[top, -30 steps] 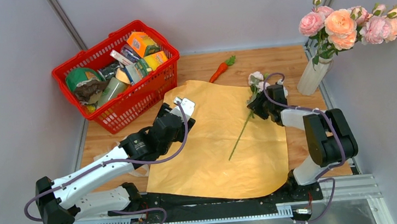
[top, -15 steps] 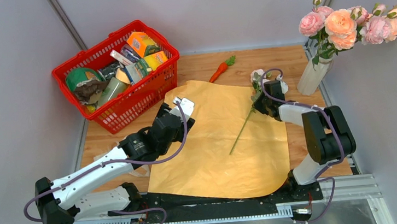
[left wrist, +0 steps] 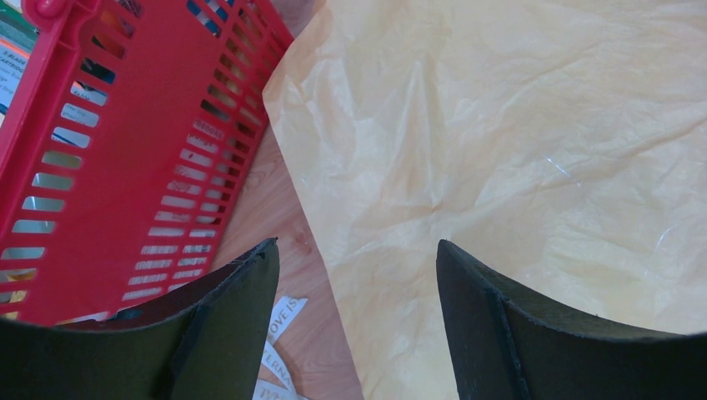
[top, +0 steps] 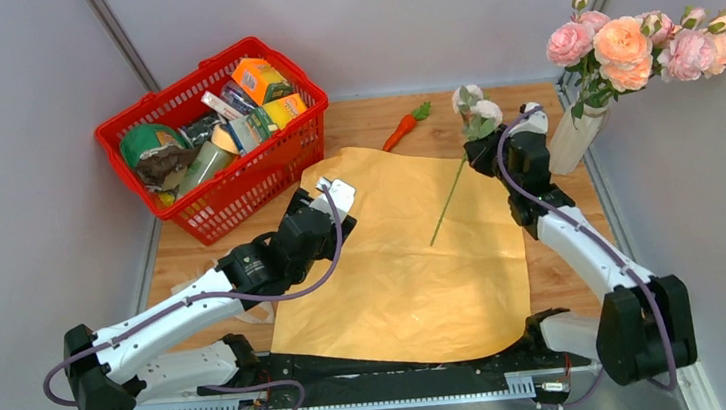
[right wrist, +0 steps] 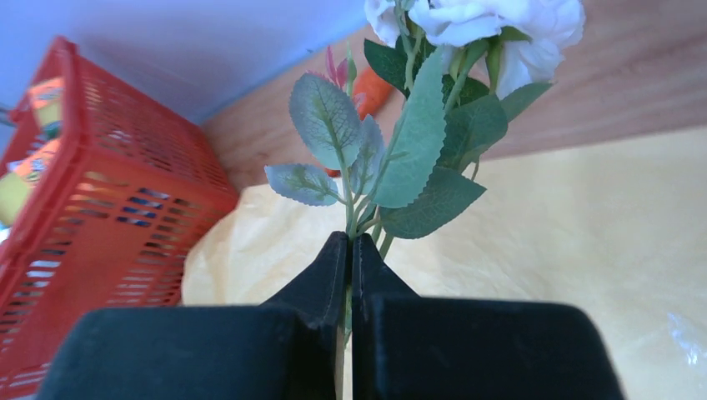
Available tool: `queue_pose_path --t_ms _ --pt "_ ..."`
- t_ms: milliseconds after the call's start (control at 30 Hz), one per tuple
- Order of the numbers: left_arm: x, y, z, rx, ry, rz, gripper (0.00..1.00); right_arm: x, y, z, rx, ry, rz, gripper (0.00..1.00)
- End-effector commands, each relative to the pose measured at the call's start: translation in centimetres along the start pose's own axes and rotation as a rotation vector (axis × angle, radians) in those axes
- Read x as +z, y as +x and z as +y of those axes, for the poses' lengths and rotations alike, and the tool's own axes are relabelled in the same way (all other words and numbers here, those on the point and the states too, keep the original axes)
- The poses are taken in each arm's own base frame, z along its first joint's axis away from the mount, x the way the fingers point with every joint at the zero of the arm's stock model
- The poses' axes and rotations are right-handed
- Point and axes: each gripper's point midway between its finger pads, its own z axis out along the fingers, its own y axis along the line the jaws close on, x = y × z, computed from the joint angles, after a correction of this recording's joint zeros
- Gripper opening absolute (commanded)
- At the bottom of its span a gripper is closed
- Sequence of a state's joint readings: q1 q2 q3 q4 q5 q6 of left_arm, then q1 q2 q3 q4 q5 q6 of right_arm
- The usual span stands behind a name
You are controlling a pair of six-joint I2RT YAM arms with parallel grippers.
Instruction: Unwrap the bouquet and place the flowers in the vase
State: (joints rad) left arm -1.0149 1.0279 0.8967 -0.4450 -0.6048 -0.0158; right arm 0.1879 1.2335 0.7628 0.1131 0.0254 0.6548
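Done: wrapping paper [top: 415,260] spread flat; most flowers [top: 625,44] standing in the vase [top: 571,143]. Left, by appearance: one pale flower [top: 478,105], stem clamped in the right gripper [right wrist: 350,243], held just left of the vase. Left gripper [left wrist: 357,246] apart, empty, over the paper's edge.

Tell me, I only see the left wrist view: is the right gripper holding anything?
Observer: Yes, the right gripper is shut on a white flower, gripping its stem just under the leaves.
Operator: Where is the vase from there?
Observer: In the top view, the white vase stands just to the right of that gripper.
Operator: Anything in it?
Observer: Several pink flowers and a few peach flowers.
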Motion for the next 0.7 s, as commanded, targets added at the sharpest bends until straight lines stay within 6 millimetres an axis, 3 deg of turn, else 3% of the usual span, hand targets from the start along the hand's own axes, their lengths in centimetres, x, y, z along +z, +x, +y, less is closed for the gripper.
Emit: queue_pose_path --t_ms 0,67,267,467,667 --pt "-0.5 -1.7 0.4 -0.018 -0.003 -0.050 0.77 -2.7 -3.8 4.6 -0.094 -0.196 -0.126 0.00" --pt "-0.5 -1.7 0.4 -0.016 -0.003 -0.050 0.77 -3.4 -3.3 4.8 -0.075 -0.204 -0.103 0.00" --pt "-0.5 -2.1 -0.3 -0.046 0.034 -0.046 0.77 -3.9 2.1 1.9 -0.029 -0.135 0.040 0.00" --pt "-3.4 -7.5 -6.5 -0.385 0.422 -0.218 0.75 -5.1 2.1 4.4 -0.032 -0.255 0.021 0.00" --pt "-3.7 -9.7 -13.1 -0.625 0.719 -0.153 0.75 -7.1 2.6 6.6 -0.051 -0.316 -0.009 0.00"
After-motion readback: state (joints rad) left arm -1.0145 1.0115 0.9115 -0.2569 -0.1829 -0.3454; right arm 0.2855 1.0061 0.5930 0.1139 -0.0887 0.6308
